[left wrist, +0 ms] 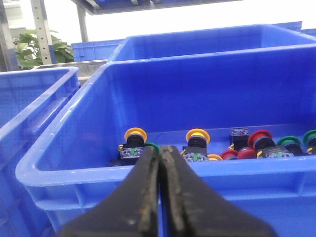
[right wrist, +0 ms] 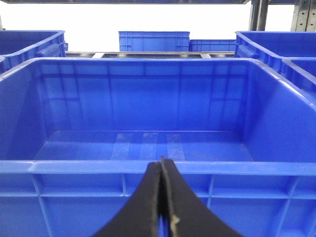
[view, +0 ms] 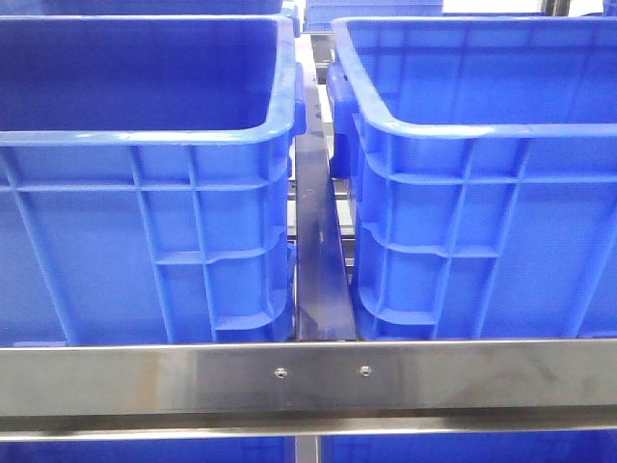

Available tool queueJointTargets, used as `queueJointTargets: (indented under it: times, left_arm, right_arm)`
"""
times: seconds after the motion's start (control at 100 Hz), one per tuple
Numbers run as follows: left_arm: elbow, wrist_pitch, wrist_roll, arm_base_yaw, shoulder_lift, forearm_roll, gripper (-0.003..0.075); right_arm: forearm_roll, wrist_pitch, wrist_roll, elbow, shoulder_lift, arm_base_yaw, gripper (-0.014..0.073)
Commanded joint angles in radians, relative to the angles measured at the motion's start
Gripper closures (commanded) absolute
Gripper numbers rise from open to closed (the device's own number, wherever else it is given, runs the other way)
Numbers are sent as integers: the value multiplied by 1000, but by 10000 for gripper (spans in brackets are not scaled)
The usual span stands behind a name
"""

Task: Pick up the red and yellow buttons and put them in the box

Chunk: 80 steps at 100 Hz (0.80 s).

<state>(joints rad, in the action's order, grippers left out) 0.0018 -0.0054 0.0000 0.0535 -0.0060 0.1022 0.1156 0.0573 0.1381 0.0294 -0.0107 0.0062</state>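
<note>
Two blue crates side by side in the front view, left crate (view: 145, 135) and right crate (view: 482, 125), thick rolled rims close together with only a narrow gap between them, a dark metal rail (view: 318, 260) running down that gap. Steel crossbar (view: 308, 381) across the front, below both crates. No arms visible from this camera.

Left wrist view: left gripper (left wrist: 159, 153) poised just outside the near rim of a crate holding buttons (left wrist: 207, 74), fingers (left wrist: 145, 192) pressed together, nothing between them. On the crate floor, along the near wall: two yellow-capped buttons (left wrist: 135, 134) and (left wrist: 198, 136), a red-capped button (left wrist: 259, 138) further along, more red and green caps beside it. Open room above the buttons, walls tall all round. Neighbouring crate rim (left wrist: 44, 113) close alongside.

Right wrist view: right gripper (right wrist: 162, 160) level with the near rim of an empty box (right wrist: 148, 98), fingers (right wrist: 180, 207) shut tight, holding nothing. Bare floor inside, wide clear opening, walls upright. More crates (right wrist: 153, 40) behind, well apart
</note>
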Motion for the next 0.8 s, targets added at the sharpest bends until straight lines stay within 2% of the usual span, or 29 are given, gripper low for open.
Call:
queueJointTargets:
  times: [0.0, 0.2, 0.41, 0.58, 0.79]
  left_arm:
    - [49, -78, -7, 4, -30, -10, 740]
    - [-8, -49, -7, 4, -30, -10, 740]
    - [-186, 168, -7, 4, 23, -10, 740]
    - [-346, 280, -7, 4, 193, -10, 740]
    - [-549, 337, -7, 4, 497, -10, 717]
  right_arm:
    - [0, 82, -3, -17, -23, 1, 658]
    - [0, 82, -3, -17, -23, 1, 658]
    - [0, 82, -3, -17, -23, 1, 658]
    - [0, 82, -3, -17, -23, 1, 658]
    - [0, 82, -3, -17, -23, 1, 658]
